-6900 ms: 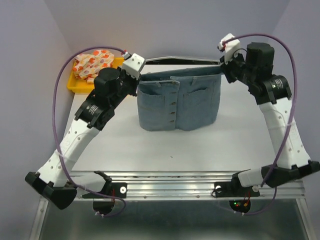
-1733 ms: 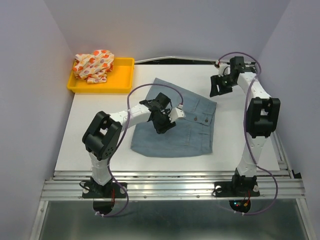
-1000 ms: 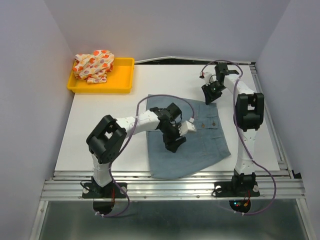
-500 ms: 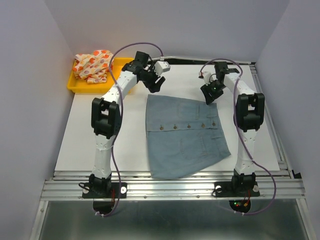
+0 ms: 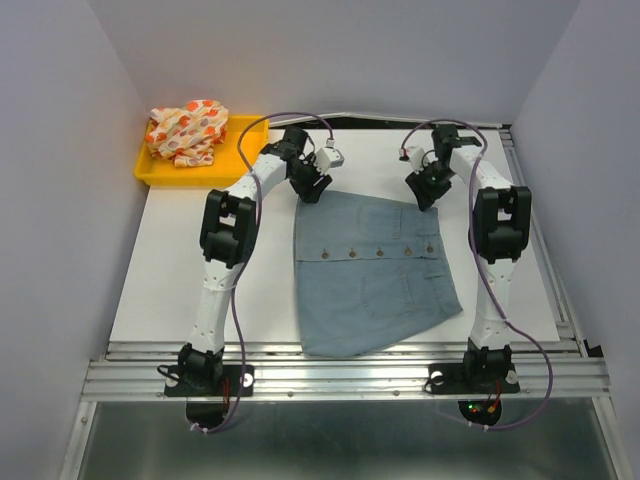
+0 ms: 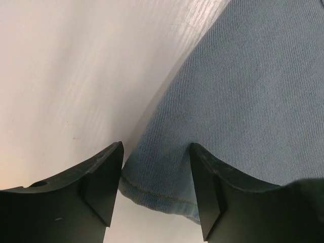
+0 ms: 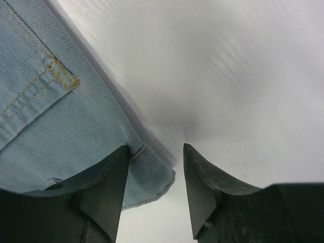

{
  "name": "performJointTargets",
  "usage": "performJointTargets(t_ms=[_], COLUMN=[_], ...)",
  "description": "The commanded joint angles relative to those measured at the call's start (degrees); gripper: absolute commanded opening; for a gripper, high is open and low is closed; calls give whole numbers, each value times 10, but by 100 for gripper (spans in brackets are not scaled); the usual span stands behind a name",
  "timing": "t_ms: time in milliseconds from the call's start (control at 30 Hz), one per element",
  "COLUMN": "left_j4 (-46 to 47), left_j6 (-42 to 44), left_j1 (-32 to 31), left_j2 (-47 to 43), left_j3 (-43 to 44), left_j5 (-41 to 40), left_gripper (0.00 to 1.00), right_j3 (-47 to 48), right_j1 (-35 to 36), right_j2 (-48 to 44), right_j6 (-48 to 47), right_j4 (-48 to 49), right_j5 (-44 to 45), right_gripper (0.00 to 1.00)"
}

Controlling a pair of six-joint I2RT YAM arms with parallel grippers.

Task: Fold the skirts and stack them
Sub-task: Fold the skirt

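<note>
Two skirts show: the light-blue denim button-front skirt (image 5: 370, 270) lies flat on the white desk (image 5: 200, 270), one far corner between the released left jaws, the other at the released right jaws. Half a second earlier the left jaws hung beyond the cloth. Well left of them, the white cloth skirt with orange, red and purple spots (image 5: 187, 130) lies crumpled in a yellow plastic tray (image 5: 245, 165).

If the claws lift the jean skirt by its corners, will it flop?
Probably floppy: the denim skirt lies limp and flat, so its middle would likely sag. Its edge at the left claw looks thin, so probably light.
</note>
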Motion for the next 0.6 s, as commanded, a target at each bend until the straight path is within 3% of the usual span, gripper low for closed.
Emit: performJointTargets(t_ms=[0, 233, 567], left_j4=[-1, -8, -22], left_j6=[13, 16, 20], left_j1=[8, 19, 24], left_j2=[-1, 0, 0], left_j3=[16, 16, 16], left_j5=[-9, -14, -11], left_gripper=[65, 59, 57], right_j3=[2, 37, 97], right_j1=[-6, -12, -48], right_j2=[9, 11, 12], right_j6=[-33, -51, -35], right_j4=[-18, -60, -114], right_j5=[18, 1, -61], right_gripper=[50, 44, 55])
